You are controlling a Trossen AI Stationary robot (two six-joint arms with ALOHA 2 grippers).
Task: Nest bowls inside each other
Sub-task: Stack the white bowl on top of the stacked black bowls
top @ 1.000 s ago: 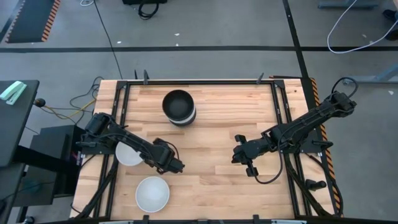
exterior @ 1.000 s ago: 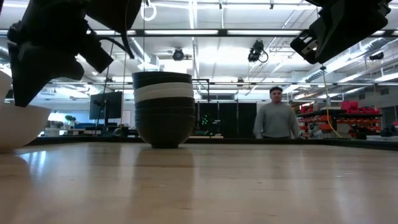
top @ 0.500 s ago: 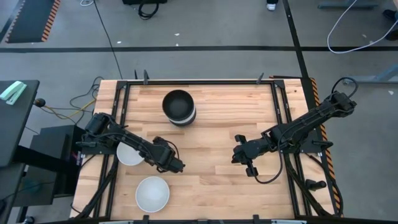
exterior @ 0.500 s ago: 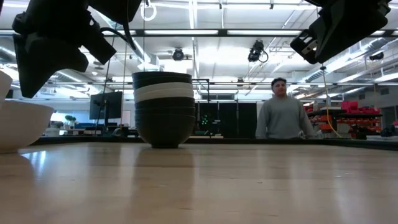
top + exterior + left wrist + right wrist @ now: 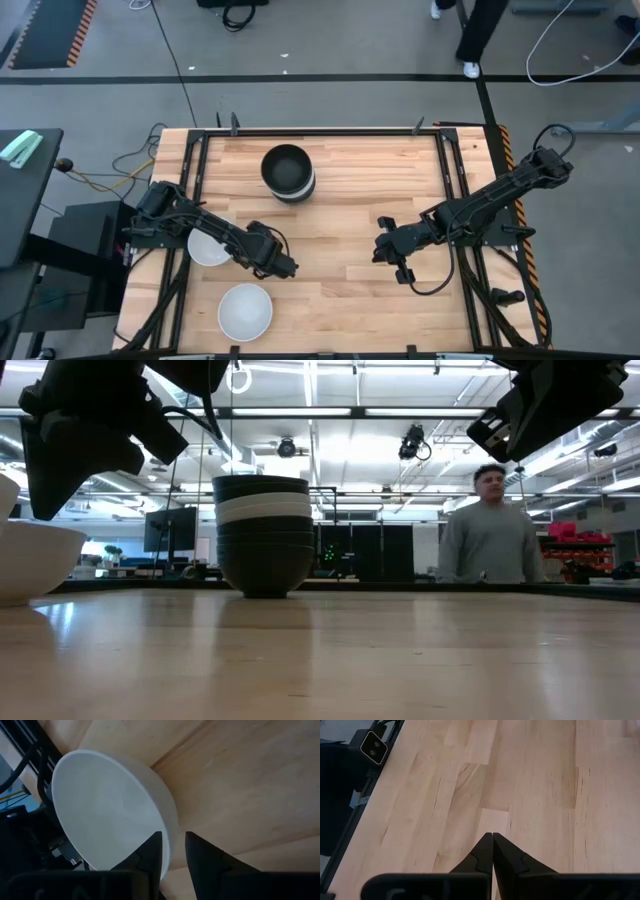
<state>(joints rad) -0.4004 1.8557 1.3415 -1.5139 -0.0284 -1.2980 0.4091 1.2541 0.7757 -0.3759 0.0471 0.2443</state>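
A stack (image 5: 288, 172) is standing far ahead of the left claw (image 5: 284, 268), which is hovering part-open, empty, beside two loose white bowls (image 5: 245, 311) awaiting nesting; right claw (image 5: 383, 250) is idling closed.

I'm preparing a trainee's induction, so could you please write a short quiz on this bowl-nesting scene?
1. True or false: the right gripper is shut and holds nothing.
2. How many single white bowls stand outside the stack?
3. The top bowl of the stack is: A white, B black, C hidden from every view.

Key: 1 true. 2 two; the second sits farther back, near the table's left edge. 3 B.
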